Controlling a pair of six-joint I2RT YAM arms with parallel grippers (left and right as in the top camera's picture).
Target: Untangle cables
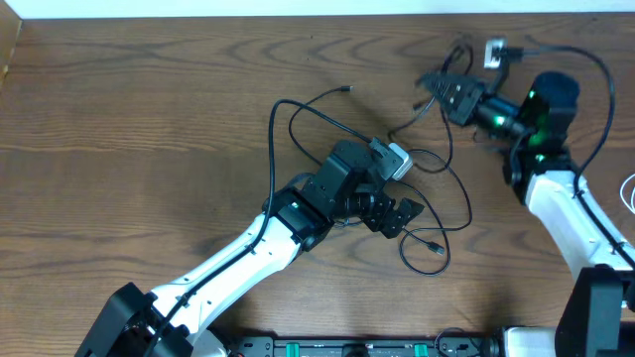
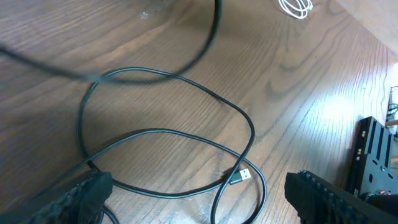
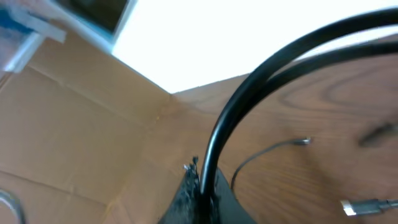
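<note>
Near the middle of the wooden tabletop [image 1: 149, 119] the black cables [image 1: 298, 109] lie in loose, overlapping loops. One end runs up towards the far edge, and another ends in a small plug [image 1: 437, 250] close to the near side. The left tool [image 1: 395, 216] hangs just over these loops with its jaws spread wide and nothing between them. From its own camera, the two dark fingers [image 2: 87, 193] sit at the bottom corners of the view. A flat metal plug [image 2: 242, 176] and two crossing loops lie on the wood in the gap between them.

Over at the far right, the right tool [image 1: 435, 91] is pinched tight on one black strand [image 3: 249, 87], which rises out of the closed fingertips and arcs away across the wrist view. The arm's own white wrist camera sits near it by the far edge. The white cable [image 1: 629, 193] rests well apart from the black ones, at the right edge of the tabletop, and shows as a small coil [image 2: 297, 7] from the left wrist.
</note>
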